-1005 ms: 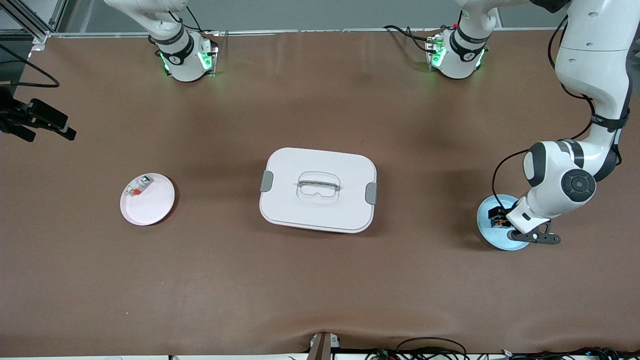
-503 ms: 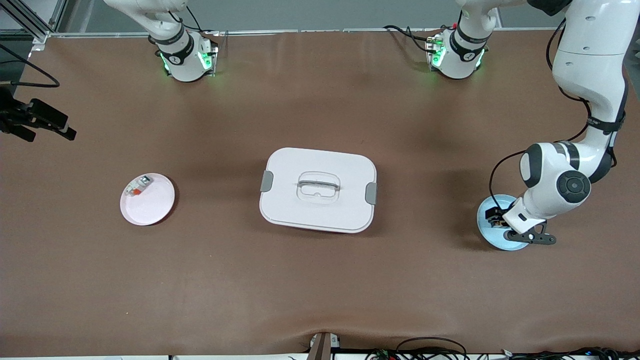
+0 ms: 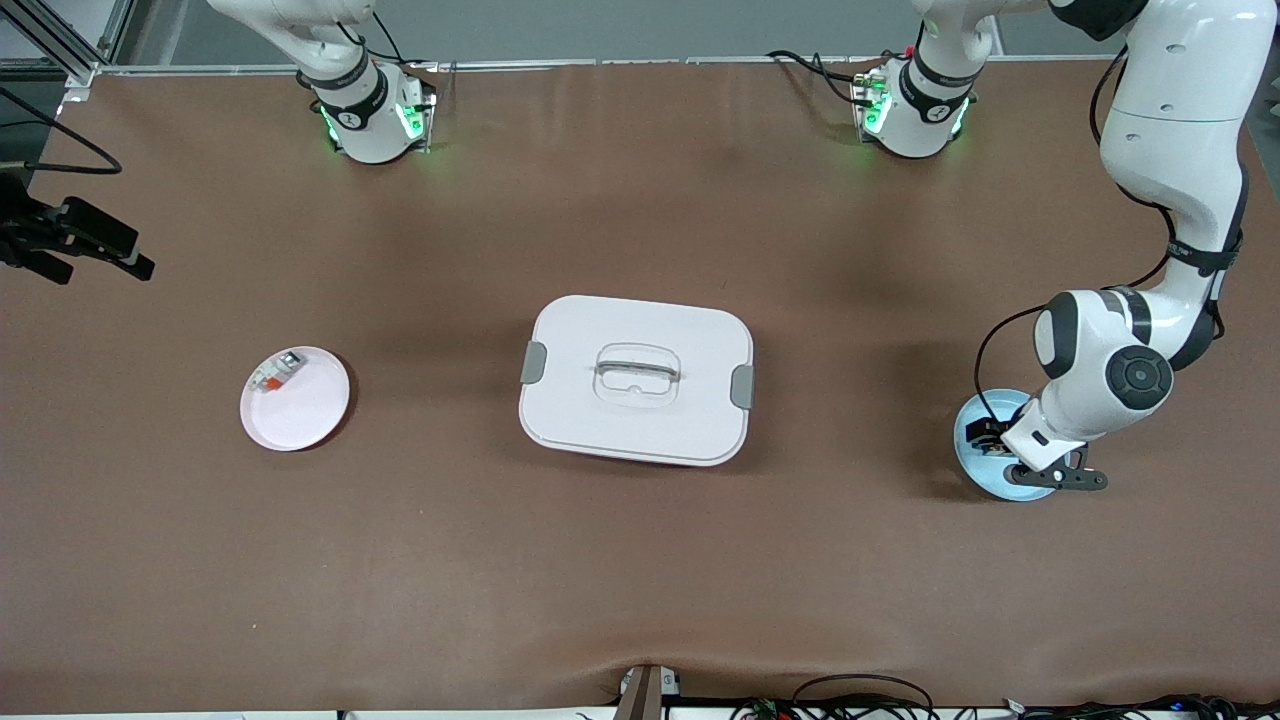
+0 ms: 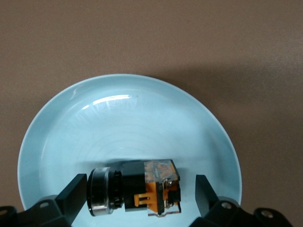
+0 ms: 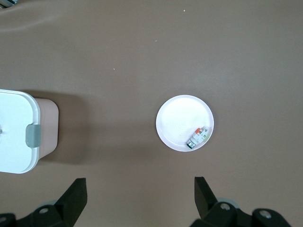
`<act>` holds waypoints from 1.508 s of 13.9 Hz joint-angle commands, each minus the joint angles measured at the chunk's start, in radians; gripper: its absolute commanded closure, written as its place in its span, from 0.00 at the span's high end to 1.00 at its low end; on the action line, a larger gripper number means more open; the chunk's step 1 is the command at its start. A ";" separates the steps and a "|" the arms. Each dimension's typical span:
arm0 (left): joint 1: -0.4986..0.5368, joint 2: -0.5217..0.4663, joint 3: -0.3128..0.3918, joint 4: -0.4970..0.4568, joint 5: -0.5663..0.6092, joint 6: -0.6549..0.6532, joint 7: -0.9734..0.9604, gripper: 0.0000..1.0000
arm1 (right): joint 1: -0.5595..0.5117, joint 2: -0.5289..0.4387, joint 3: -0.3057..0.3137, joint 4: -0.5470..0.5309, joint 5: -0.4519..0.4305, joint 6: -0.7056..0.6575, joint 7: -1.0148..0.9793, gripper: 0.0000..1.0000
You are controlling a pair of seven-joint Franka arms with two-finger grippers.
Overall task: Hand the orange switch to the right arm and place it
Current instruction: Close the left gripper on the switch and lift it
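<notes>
Jaws of the left gripper (image 4: 141,193) stand wide, one on each side of the orange switch (image 4: 137,189), which lies on its side in the blue plate (image 4: 123,123) near the desk's (image 3: 640,560) edge at the left arm's end. The right gripper (image 5: 140,195) waits up high over the desk, jaws wide and holding nothing. A white plate (image 3: 300,412) with a small white-and-grey piece (image 3: 276,372) sits toward the right arm's end, and a lidded white box (image 3: 637,378) sits mid-desk.
</notes>
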 commanded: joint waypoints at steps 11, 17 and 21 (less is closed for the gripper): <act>0.009 -0.059 -0.003 0.016 -0.006 -0.045 -0.006 0.00 | 0.000 -0.006 0.000 0.011 0.001 -0.003 -0.008 1.00; 0.009 -0.182 -0.073 0.091 -0.112 -0.264 -0.020 0.00 | 0.003 -0.005 0.000 0.011 0.003 0.000 -0.008 1.00; 0.004 -0.261 -0.090 0.147 -0.184 -0.427 -0.085 0.00 | 0.000 -0.005 0.000 0.011 0.003 -0.002 -0.008 1.00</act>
